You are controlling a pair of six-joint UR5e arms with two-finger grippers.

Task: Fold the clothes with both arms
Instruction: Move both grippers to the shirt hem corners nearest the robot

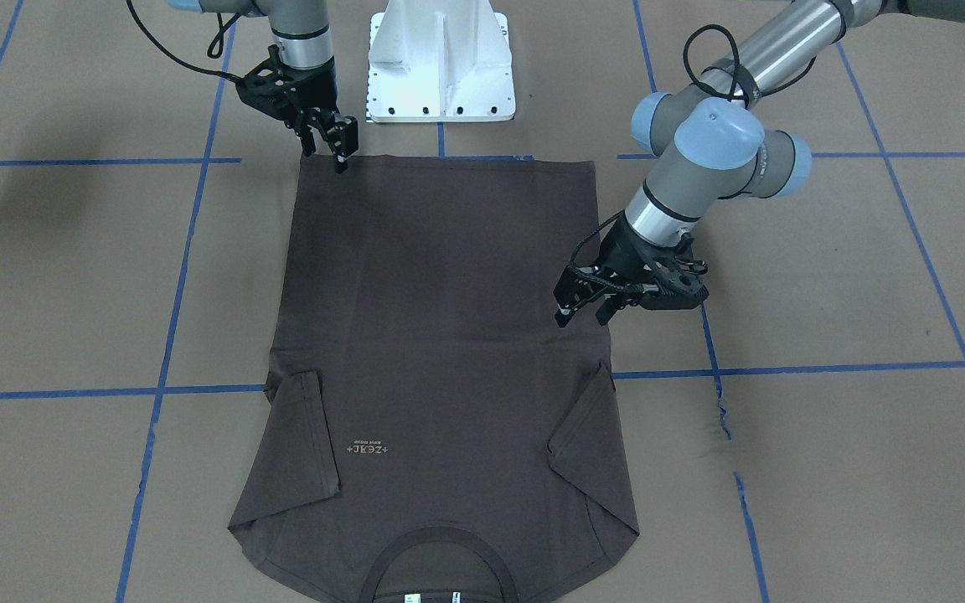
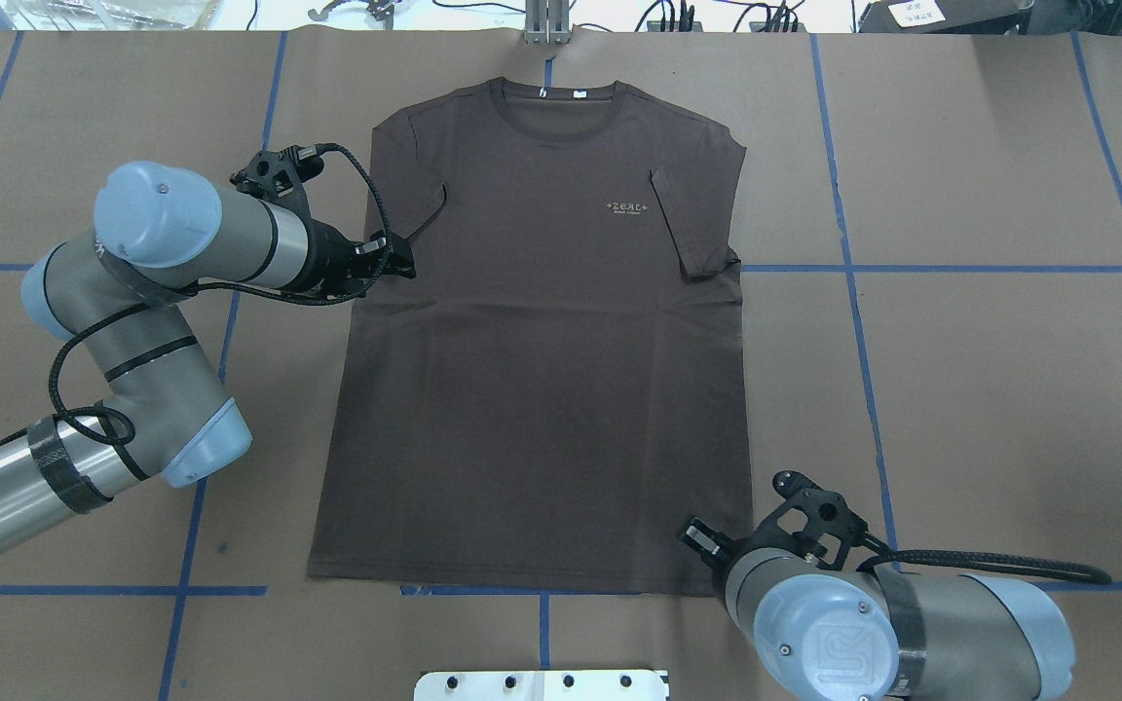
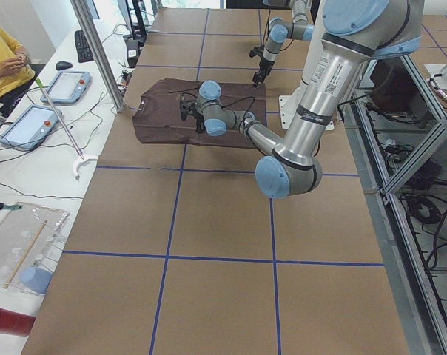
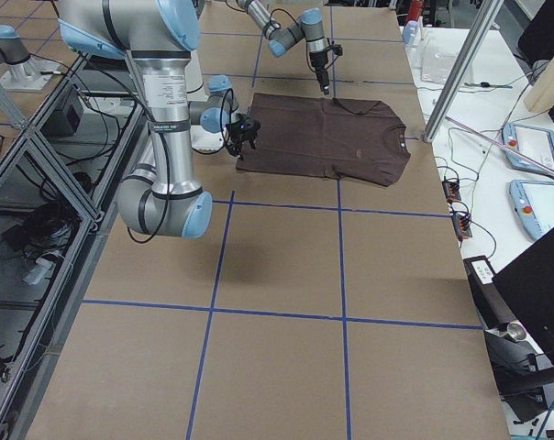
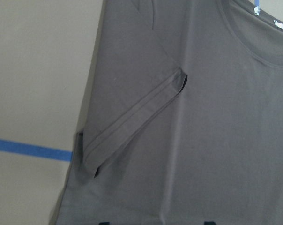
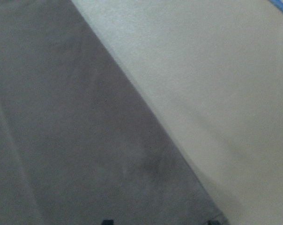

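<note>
Over the flat T-shirt point(image 2: 542, 389), the left gripper point(image 1: 583, 316) hangs spread wide at its side edge, the right gripper point(image 1: 325, 157) likewise at its hem corner.

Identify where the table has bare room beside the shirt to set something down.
Widest free patch: the table right of the shirt, past the blue tape line. Also the far left corner beyond the left arm. Crowded: the shirt's left sleeve, by the left jaws, and its near right hem corner, by the right arm.
</note>
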